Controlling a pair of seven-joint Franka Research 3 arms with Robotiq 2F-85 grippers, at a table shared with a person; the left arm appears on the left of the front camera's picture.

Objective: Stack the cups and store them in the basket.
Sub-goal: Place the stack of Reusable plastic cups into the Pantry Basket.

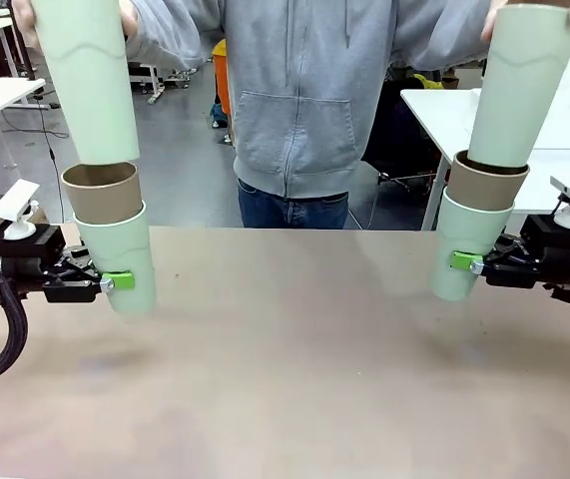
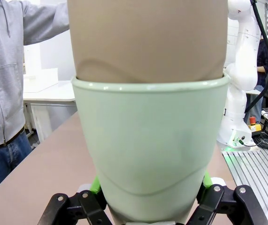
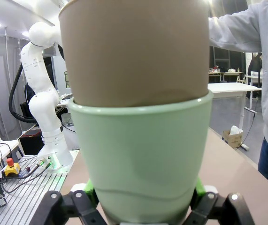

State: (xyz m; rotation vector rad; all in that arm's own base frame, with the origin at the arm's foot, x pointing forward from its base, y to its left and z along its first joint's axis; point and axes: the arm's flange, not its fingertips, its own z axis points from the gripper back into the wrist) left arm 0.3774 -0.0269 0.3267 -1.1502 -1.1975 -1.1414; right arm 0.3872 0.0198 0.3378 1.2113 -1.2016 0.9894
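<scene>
My left gripper [image 1: 118, 282] is shut on a mint green cup [image 1: 120, 257] held upright above the table, with a tan cup [image 1: 102, 192] nested in it. A person's hand holds another mint cup [image 1: 87, 80] with its bottom at the tan cup's mouth. My right gripper [image 1: 464, 261] is shut on a second mint cup [image 1: 461, 249] that also carries a tan cup [image 1: 484, 187]. The person's other hand pushes a mint cup [image 1: 526, 85] into that one. In the wrist views the mint cup [image 2: 150, 150] and tan cup [image 2: 148, 37] sit between the fingers [image 2: 94, 187], and likewise the mint cup [image 3: 141, 159] and tan cup [image 3: 134, 51]. The basket is out of view.
The brown table [image 1: 294, 359] lies bare beneath both stacks. The person in a grey hoodie [image 1: 304, 90] stands at the far edge, arms spread over both grippers. White tables [image 1: 454, 110] stand behind. The other arm's white base [image 2: 239, 93] shows at the table's side.
</scene>
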